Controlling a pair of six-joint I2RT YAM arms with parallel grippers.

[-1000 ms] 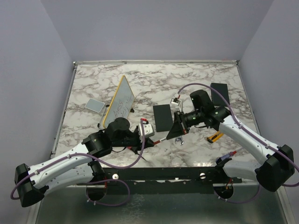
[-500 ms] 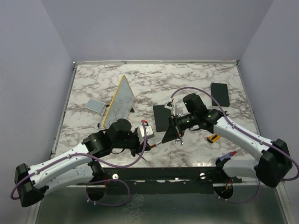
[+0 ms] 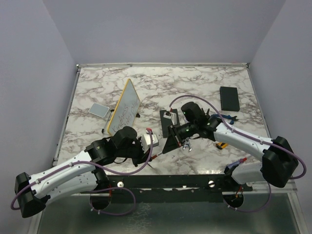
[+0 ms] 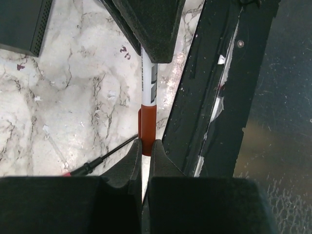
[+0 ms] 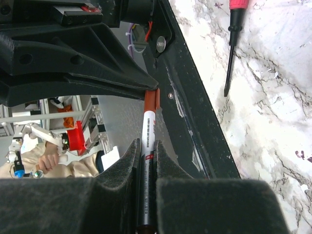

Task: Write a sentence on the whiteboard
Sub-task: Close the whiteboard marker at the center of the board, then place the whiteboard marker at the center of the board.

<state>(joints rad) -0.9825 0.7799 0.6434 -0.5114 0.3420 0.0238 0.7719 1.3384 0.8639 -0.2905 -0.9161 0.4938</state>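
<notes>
Marker pen (image 4: 147, 87), white barrel with red cap, held end to end by both arms.
Left fingers (image 4: 129, 163) clamp the red cap (image 5: 151, 101), right fingers (image 5: 127, 158) clamp the barrel. The long axis runs straight between them, low over the marble counter (image 3: 195, 83). The yellow-framed pale whiteboard (image 3: 127, 105) stands tilted at far left, nearer the left arm, with the dark cursive sentence (image 3: 122, 117) on its face.

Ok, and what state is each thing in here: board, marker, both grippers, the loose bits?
whiteboard: propped on edge, tilted, dark writing on its face.
marker: held between both grippers, red cap on.
left gripper: shut on the cap end.
right gripper: shut on the barrel end.
screwdriver: lying flat, untouched.
black slab: lying flat, untouched.
</notes>
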